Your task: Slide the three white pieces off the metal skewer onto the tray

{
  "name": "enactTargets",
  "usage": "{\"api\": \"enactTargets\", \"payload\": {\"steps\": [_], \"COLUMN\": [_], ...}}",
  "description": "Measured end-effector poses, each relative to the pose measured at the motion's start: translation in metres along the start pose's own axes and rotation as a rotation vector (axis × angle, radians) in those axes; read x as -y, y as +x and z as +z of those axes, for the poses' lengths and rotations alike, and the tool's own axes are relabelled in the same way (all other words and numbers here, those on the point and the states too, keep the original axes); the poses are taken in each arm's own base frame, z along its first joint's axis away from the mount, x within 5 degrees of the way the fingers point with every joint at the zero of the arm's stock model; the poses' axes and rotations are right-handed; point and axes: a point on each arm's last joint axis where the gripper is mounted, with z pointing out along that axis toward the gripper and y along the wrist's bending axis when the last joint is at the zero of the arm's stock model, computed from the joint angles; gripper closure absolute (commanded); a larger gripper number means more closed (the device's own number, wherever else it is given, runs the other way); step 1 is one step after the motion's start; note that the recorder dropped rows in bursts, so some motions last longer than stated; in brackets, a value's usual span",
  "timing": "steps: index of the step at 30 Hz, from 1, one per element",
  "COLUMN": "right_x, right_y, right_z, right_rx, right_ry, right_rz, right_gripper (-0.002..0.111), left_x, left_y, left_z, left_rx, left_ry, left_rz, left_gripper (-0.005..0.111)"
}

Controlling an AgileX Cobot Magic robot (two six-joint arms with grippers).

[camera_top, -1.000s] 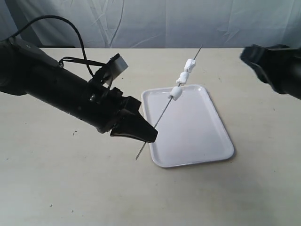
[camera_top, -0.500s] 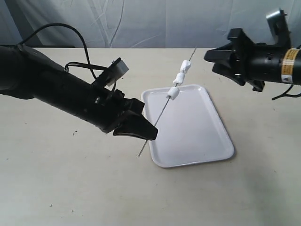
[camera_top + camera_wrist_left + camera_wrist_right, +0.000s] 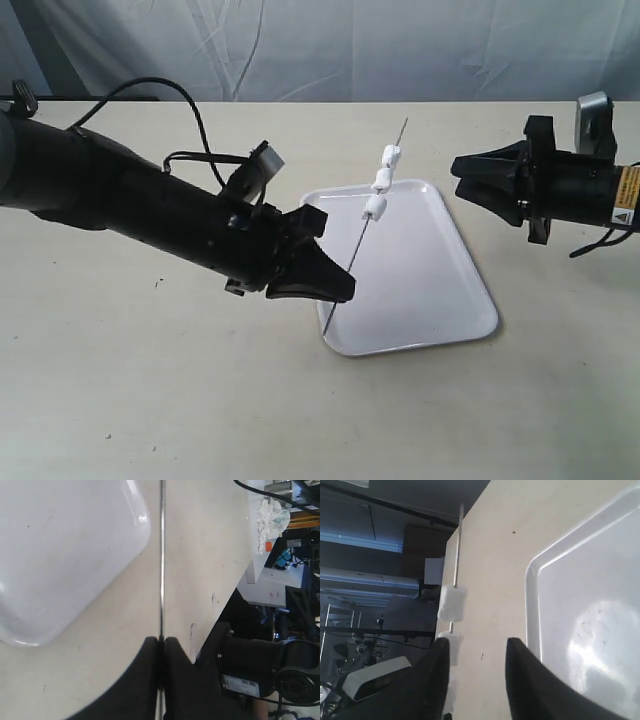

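Observation:
My left gripper is shut on the lower end of the metal skewer, holding it tilted up over the white tray. In the left wrist view the skewer runs straight out from my shut gripper beside a tray corner. Three white pieces sit on the skewer's upper half above the tray's far edge. My right gripper is open, level with the pieces and well to their right. Two pieces and the skewer tip show just beyond my open right gripper; the third is partly hidden.
The tray lies on a beige table with a wrinkled pale backdrop behind. My left arm stretches across the table's left half. A black cable loops above it.
My left gripper shifted right and tilted the skewer more upright over the tray. My right gripper came down and levelled out, pointing at the pieces.

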Motion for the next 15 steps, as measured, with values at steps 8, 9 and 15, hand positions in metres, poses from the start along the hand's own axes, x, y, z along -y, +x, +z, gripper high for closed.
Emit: {"api": "enactTargets", "payload": {"steps": [8,9,15], "right_x": [-0.013,-0.018,-0.030], "right_y": [0.006,0.007,0.000], "right_z": [0.024,0.031,0.042], "right_rx": [-0.028,-0.044,-0.040], "right_ry": [-0.052,-0.066,-0.100], "right_rz": [-0.044,-0.064,-0.093], "right_gripper": [0.072,0.072,0.072], "left_x": [0.004,0.005,0.006], "left_y": [-0.003,-0.002,0.000], "left_z": [0.001,0.001,0.001], "left_rx": [0.033,0.025,-0.003], "left_ry": [0.059,0.067,0.078], "left_rz": [0.007,0.006,-0.015], "left_gripper": [0.107,0.107,0.107]}}
